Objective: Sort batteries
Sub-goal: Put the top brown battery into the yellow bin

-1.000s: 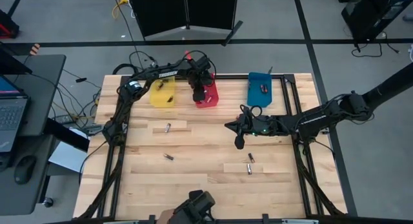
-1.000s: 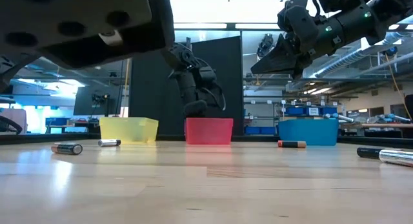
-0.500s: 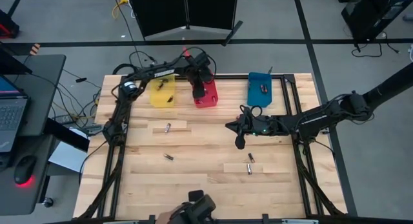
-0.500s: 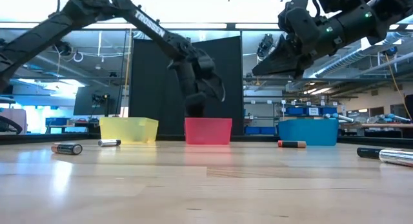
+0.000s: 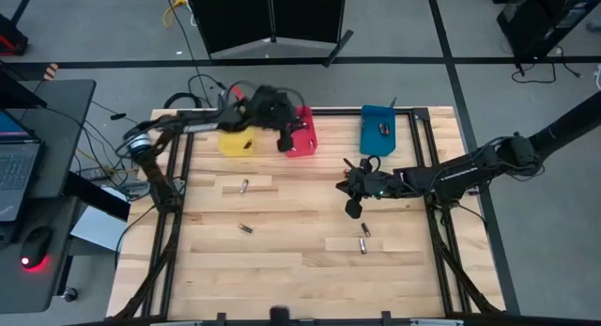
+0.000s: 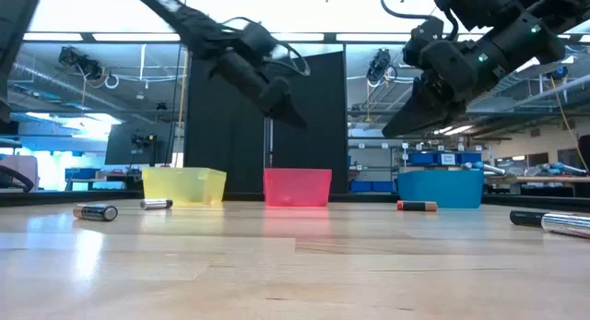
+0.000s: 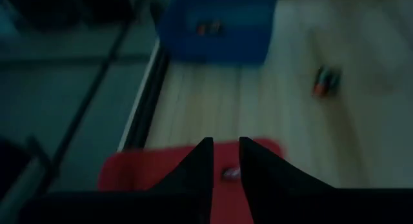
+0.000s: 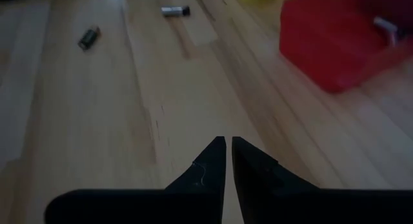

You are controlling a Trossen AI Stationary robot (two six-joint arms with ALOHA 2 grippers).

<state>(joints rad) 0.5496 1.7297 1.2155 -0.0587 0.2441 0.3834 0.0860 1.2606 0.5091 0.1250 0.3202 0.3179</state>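
The left gripper [image 5: 285, 138] hangs over the red bin [image 5: 302, 136], fingers slightly apart and empty. The right gripper [image 5: 353, 209], nearly closed and empty, hovers mid-table, right of centre. Batteries [image 5: 363, 238] lie loose on the table [image 5: 282, 270]; two show in the blue bin [image 5: 378, 130].

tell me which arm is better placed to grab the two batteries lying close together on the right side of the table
Probably the right: the right gripper hovers just beyond the pair of batteries, with nothing visible between its fingers. The left gripper is far off by the red bin.
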